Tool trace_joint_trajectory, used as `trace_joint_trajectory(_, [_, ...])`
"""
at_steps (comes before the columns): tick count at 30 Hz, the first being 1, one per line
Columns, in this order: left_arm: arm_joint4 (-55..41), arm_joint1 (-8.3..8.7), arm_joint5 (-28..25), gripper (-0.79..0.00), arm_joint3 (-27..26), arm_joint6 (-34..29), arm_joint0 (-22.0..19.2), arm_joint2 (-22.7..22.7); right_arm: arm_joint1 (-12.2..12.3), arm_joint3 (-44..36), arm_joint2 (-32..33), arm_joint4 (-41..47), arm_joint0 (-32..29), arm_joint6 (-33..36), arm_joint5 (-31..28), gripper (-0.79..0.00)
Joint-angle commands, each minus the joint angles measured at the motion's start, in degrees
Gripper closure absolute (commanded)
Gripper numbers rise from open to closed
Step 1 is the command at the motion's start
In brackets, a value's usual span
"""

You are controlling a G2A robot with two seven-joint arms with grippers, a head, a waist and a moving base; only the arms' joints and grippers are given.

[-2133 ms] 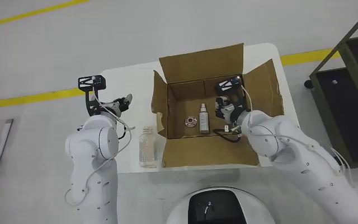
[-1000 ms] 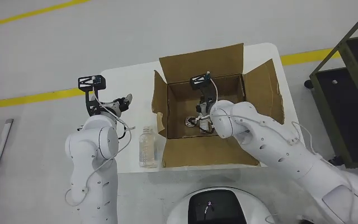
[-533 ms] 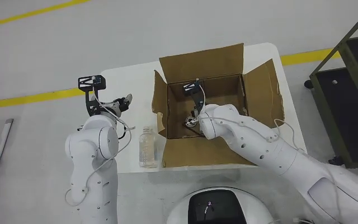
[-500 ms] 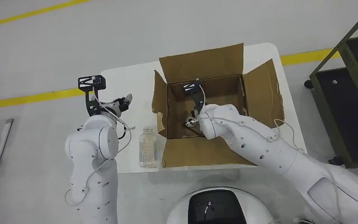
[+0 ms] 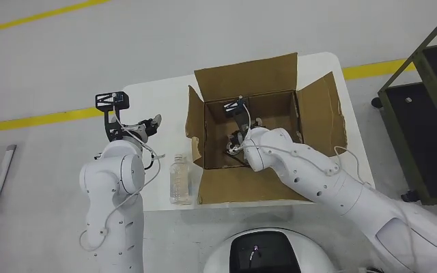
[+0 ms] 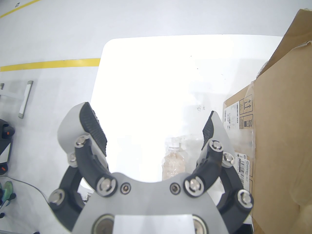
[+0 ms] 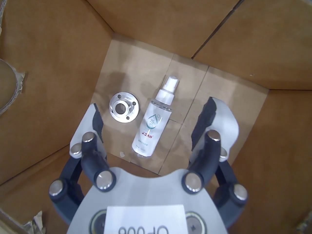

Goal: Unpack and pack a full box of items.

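Cardboard box (image 5: 246, 75), spray bottle (image 7: 151, 120) and metal flange (image 7: 123, 108) inside, below spread right tool (image 7: 154, 109); left tool (image 6: 148, 114) spread.

The floor (image 5: 61, 61) is pale grey and smooth, and it gives soft reflections of the light. One yellow line (image 5: 48, 13) crosses the upper left corner of the top view. A second yellow line (image 5: 41, 120) runs at mid-height and is interrupted by the white table (image 5: 164, 95), which has rounded corners. At the right edge stands a dark metal rack (image 5: 416, 130).
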Motion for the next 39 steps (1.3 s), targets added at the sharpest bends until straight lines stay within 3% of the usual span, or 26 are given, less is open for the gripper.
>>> trace_joint_trajectory(1, [0.0,0.0,0.0,-0.785,0.0,0.0,0.0,0.0,-0.1,-0.2,-0.1,-1.7,0.2,1.9,0.9,-0.785])
trace_joint_trajectory(4, [0.0,0.0,0.0,-0.785,0.0,0.0,0.0,0.0,-0.5,0.0,0.2,-2.4,-0.1,4.0,1.9,-0.785])
trace_joint_trajectory(5, [0.0,0.0,0.0,-0.785,0.0,0.0,0.0,0.0,-0.6,0.2,0.2,-2.7,-0.2,4.4,2.3,-0.677])
trace_joint_trajectory(6, [0.0,0.0,0.0,-0.785,0.0,0.0,0.0,0.0,-0.7,0.8,0.1,-2.9,-0.4,5.1,2.4,-0.391])
trace_joint_trajectory(7, [0.0,0.0,0.0,-0.785,0.0,0.0,0.0,0.0,-0.9,1.1,0.2,-3.1,-0.4,5.6,2.6,-0.379])
trace_joint_trajectory(12, [0.0,0.0,0.0,-0.785,0.0,0.0,0.0,0.0,-1.7,3.9,1.0,-2.0,-0.4,6.1,1.5,-0.391])
trace_joint_trajectory(14, [0.0,0.0,0.0,-0.785,0.0,0.0,0.0,0.0,-2.1,5.0,1.2,-1.6,-0.4,6.2,0.9,-0.474])
trace_joint_trajectory(16, [0.0,0.0,0.0,-0.785,0.0,0.0,0.0,0.0,-2.4,6.0,1.3,-1.2,-0.4,6.1,0.2,-0.625])
trace_joint_trajectory(17, [0.0,0.0,0.0,-0.785,0.0,0.0,0.0,0.0,-2.6,6.5,1.4,-1.1,-0.4,6.0,0.0,-0.643])
trace_joint_trajectory(25, [0.0,0.0,0.0,-0.785,0.0,0.0,0.0,0.0,-4.2,10.2,1.3,-0.9,0.2,6.8,-1.4,-0.588])
trace_joint_trajectory(27, [0.0,0.0,0.0,-0.785,0.0,0.0,0.0,0.0,-4.5,10.9,1.3,-0.9,0.3,6.7,-1.6,-0.391])
trace_joint_trajectory(31, [0.0,0.0,0.0,-0.785,0.0,0.0,0.0,0.0,-5.3,12.5,1.4,-0.7,0.3,6.4,-2.1,-0.434])
trace_joint_trajectory(35, [0.0,0.0,0.0,-0.785,0.0,0.0,0.0,0.0,-5.9,13.8,1.5,-0.7,0.4,6.3,-2.5,-0.363])
trace_joint_trajectory(39, [0.0,0.0,0.0,-0.785,0.0,0.0,0.0,0.0,-6.5,15.0,1.7,-0.9,0.4,6.1,-2.8,-0.372])
